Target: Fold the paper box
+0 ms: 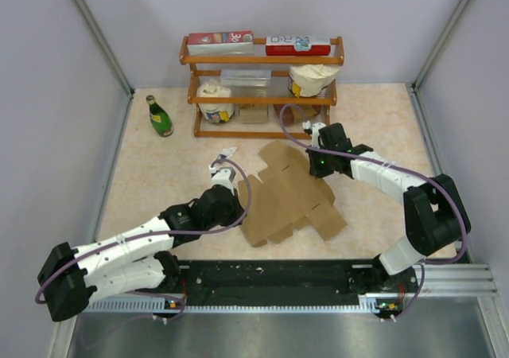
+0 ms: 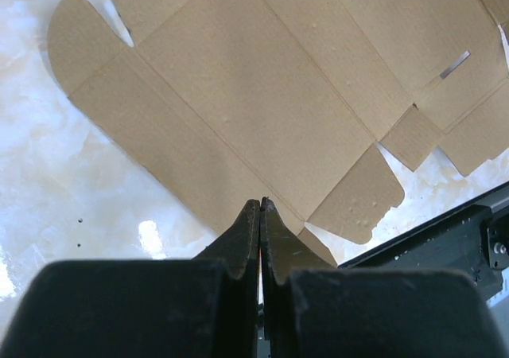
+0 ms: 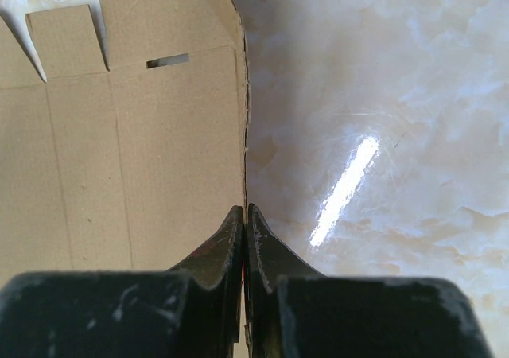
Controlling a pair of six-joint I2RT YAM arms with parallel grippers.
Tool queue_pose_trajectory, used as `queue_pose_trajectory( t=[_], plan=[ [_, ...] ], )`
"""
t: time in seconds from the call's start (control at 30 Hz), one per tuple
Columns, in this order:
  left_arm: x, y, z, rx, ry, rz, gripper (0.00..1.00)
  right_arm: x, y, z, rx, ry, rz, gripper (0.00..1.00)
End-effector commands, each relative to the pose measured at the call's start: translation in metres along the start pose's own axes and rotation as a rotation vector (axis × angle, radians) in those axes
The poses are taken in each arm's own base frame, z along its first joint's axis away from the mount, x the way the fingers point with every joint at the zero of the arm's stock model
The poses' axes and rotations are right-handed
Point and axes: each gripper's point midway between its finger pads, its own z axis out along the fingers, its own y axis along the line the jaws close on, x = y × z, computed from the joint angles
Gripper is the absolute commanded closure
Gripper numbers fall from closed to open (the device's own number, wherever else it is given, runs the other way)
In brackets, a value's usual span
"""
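The paper box (image 1: 290, 195) is a flat brown die-cut cardboard sheet with flaps and tabs, lying in the middle of the table. My left gripper (image 1: 235, 192) is shut, its tips at the sheet's left edge. In the left wrist view the left gripper (image 2: 261, 204) sits over the sheet's (image 2: 262, 95) near edge. My right gripper (image 1: 316, 167) is shut at the sheet's far right edge. In the right wrist view the right gripper (image 3: 245, 209) lines up with the sheet's (image 3: 143, 151) straight edge. Nothing shows between the left fingers, but the sheet's edge runs in between the right ones.
A wooden shelf (image 1: 262, 95) at the back holds red-and-white cartons (image 1: 220, 41) and white tubs (image 1: 215, 99). A green bottle (image 1: 159, 115) stands to its left. A black rail (image 1: 270, 282) runs along the near edge. Walls close in the left and right sides.
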Motion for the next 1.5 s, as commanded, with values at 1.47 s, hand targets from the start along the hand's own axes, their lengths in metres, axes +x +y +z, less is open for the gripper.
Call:
queue_pose_trajectory(
  t=[1.47],
  plan=[
    [-0.085, 0.011, -0.025, 0.002, -0.167, 0.019, 0.62, -0.011, 0.03, -0.011, -0.017, -0.071, -0.04, 1.0]
  ],
)
